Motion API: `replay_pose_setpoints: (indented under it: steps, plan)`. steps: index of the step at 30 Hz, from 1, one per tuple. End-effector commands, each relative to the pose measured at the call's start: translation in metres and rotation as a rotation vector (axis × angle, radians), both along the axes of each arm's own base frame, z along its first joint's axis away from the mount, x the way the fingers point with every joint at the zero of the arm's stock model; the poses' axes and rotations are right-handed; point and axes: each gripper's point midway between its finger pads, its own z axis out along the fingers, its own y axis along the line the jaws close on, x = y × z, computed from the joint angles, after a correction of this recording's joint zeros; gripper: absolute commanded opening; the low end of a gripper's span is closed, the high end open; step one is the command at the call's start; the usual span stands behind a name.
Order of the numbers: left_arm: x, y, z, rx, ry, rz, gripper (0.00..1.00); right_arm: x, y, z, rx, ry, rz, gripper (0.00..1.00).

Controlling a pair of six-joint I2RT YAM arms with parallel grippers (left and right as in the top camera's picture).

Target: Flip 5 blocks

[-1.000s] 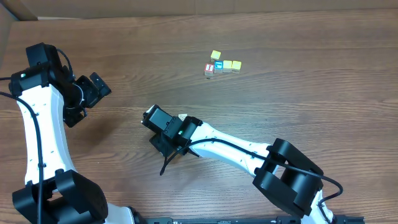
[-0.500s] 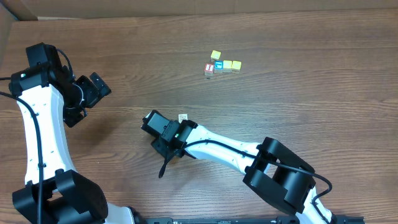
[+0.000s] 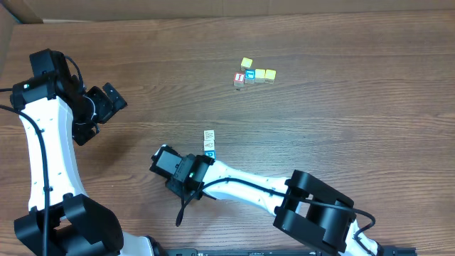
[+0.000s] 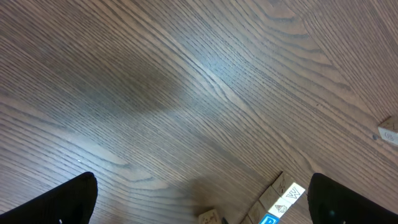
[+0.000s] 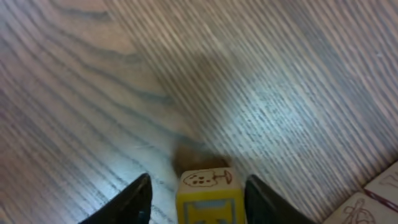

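A column of blocks lies mid-table: two cream blocks (image 3: 209,135) (image 3: 209,144) and below them the blue block with a white P (image 3: 210,153). The left wrist view shows the same cream blocks (image 4: 293,192) and the P (image 4: 268,219). My right gripper (image 3: 165,165) hangs just left of the column. Its fingers straddle the yellow block (image 5: 208,196), which has a brown drawing on its far face. A gap shows at the left finger (image 5: 134,199), so the right gripper (image 5: 198,180) stands open around the block. My left gripper (image 3: 112,96) (image 4: 200,182) is wide open and empty, far to the left.
A cluster of small cubes sits at the back: a yellow one (image 3: 246,62) and below it a row with a red-faced cube (image 3: 239,77), a blue one (image 3: 249,75) and two yellow ones (image 3: 265,74). Cardboard (image 3: 14,14) borders the far left corner.
My right arm has swung down and to the left, away from the column, uncovering the cream blocks and the P block. Its fingers have narrowed. The left arm has not moved.
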Motion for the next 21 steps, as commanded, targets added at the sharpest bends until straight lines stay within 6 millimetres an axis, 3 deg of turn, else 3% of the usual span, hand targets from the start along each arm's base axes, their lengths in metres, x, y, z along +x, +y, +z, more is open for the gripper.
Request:
replay_pose_setpoints:
  steps: [1,6,13,16,21]
  plan:
    - [-0.001,-0.002,-0.003,-0.005,0.008,-0.002,1.00,0.003,-0.004,-0.004,-0.021,-0.019,-0.006,0.51]
    - [-0.001,-0.002,-0.003,-0.005,0.008,-0.002,1.00,0.004,-0.007,0.000,-0.024,0.002,-0.053,0.54]
    - [-0.001,-0.002,-0.003,-0.005,0.008,-0.002,1.00,0.004,0.005,0.032,-0.005,0.035,-0.055,0.56]
    - [-0.001,-0.002,-0.003,-0.005,0.008,-0.002,1.00,-0.007,0.009,0.033,0.017,0.091,-0.030,0.56]
    - [-0.001,-0.002,-0.003,-0.005,0.008,-0.002,1.00,-0.014,0.000,0.028,-0.023,0.124,-0.027,0.56]
